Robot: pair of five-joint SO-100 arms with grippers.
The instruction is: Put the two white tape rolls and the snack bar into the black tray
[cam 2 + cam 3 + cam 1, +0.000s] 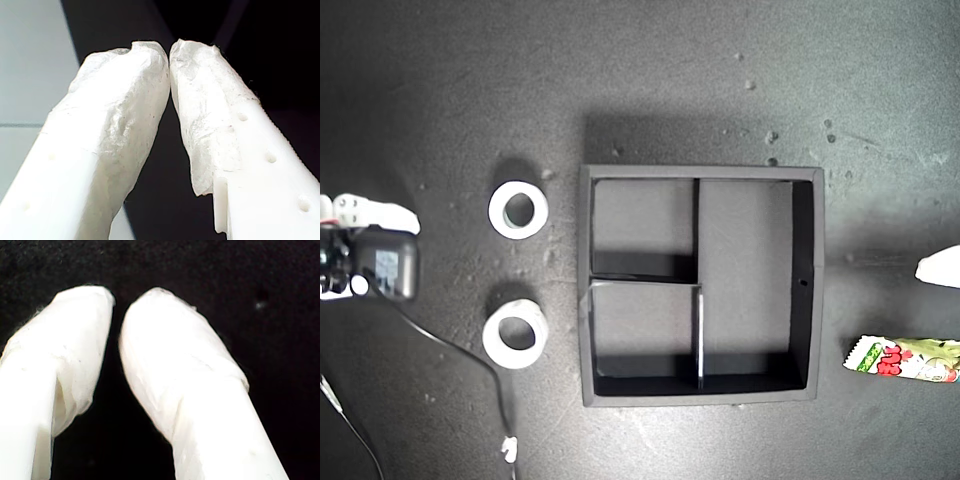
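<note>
- White tape wraps the fingers of my first gripper (169, 50); their tips stand nearly together with only a thin slit between them, and nothing is held.
- Pale wrapped fingers of my second gripper (116, 302) are also close, a narrow dark gap between the tips, empty, over dark surface.
- Which arm in the exterior view belongs to which gripper, I cannot tell.
- Centre of the dark table (720, 70): the black tray (804, 290), all three compartments bare.
- Toward the exterior view's left of the tray, apart from it, lie the first white tape roll (518, 210) and the second white tape roll (515, 334), both flat.
- Beyond them on that side, an arm (375, 255) with its cable (450, 350).
- On the tray's other side, apart from it, lies the snack bar (905, 360), partly cut off by the frame edge.
</note>
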